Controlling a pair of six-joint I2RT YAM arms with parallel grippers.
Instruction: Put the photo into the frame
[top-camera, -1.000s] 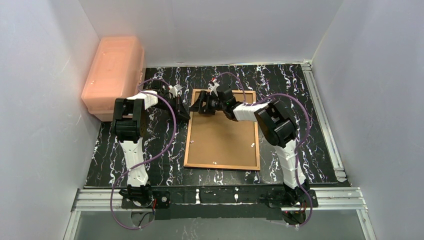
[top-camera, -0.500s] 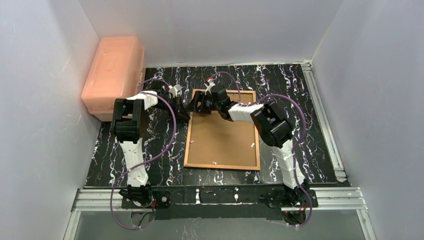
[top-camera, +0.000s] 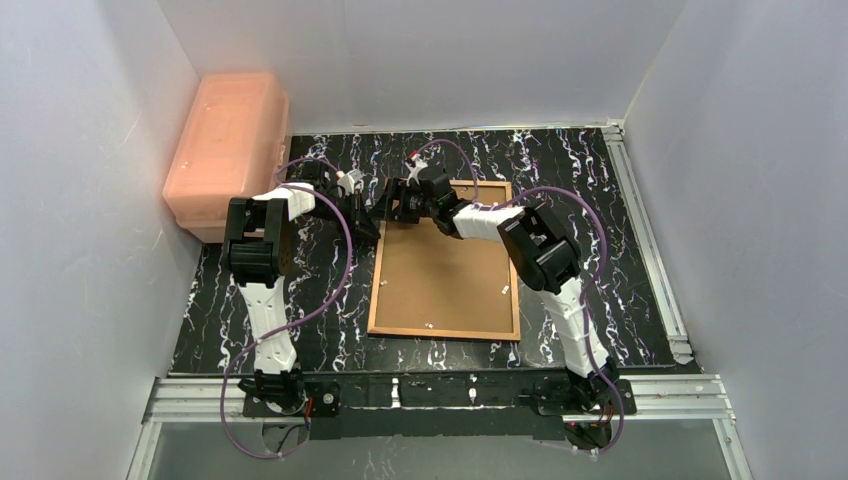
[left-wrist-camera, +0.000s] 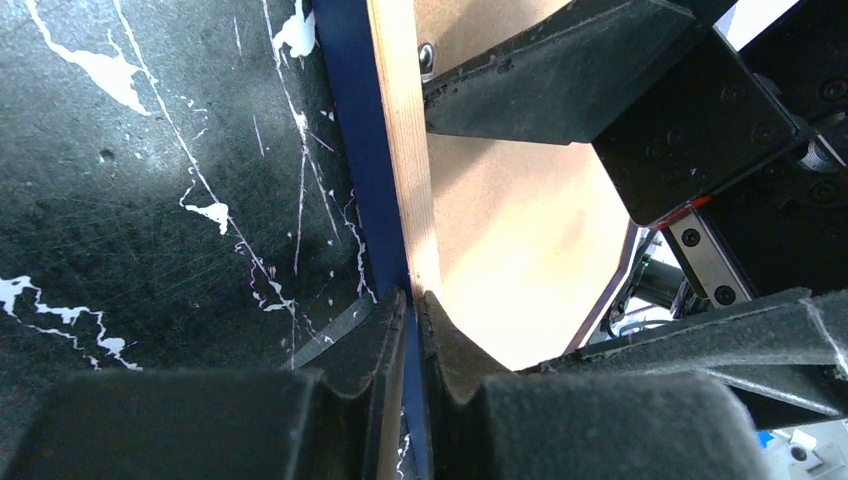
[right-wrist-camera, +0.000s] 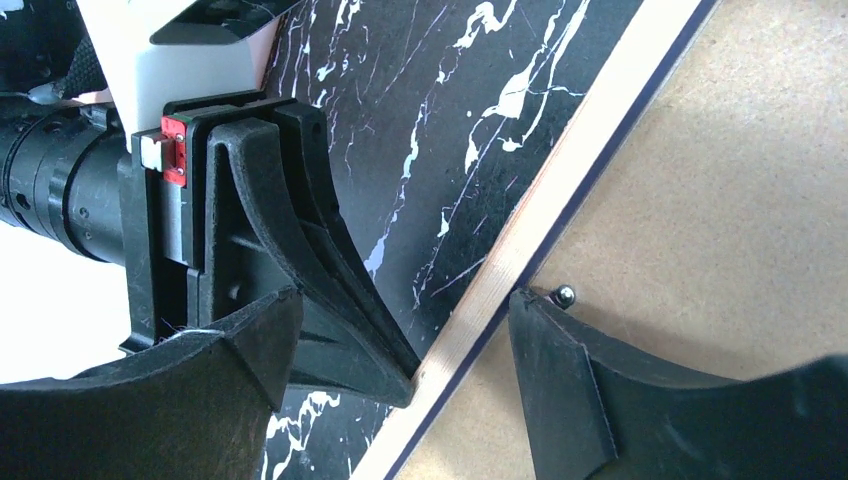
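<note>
We see the black table (top-camera: 600, 230), marbled with white veins, filling the floor of the white-walled booth. At its far left stands a long salmon-pink translucent plastic box (top-camera: 225, 140) with its lid on.

The large rectangular picture frame (top-camera: 445, 334), with light wood rear edges and a thin navy-blue front border, lies face down in the middle of the table, its long sides running away from the arm bases. The plain brown backing board (top-camera: 445, 280) sits inside it and faces up.

The white-and-black left arm (top-camera: 262, 270) and right arm (top-camera: 555, 270) both reach to the frame's far left corner, one from each side, and their heads sit just beside each other there.

In the left wrist view, the left tool (left-wrist-camera: 410, 300) has its two black fingers pressed together on the frame's left edge, the navy strip and the wood strip running up between them. We cannot tell whether that edge is raised off the table.

In the right wrist view, the right tool (right-wrist-camera: 405, 310) is spread wide across the same edge. One finger hangs over the marbled table, next to the left tool's finger, and the other hangs over the backing board.

A small round metal pin (right-wrist-camera: 565, 295) sits on the board just inside the frame's edge, beside the tip of that second finger.
</note>
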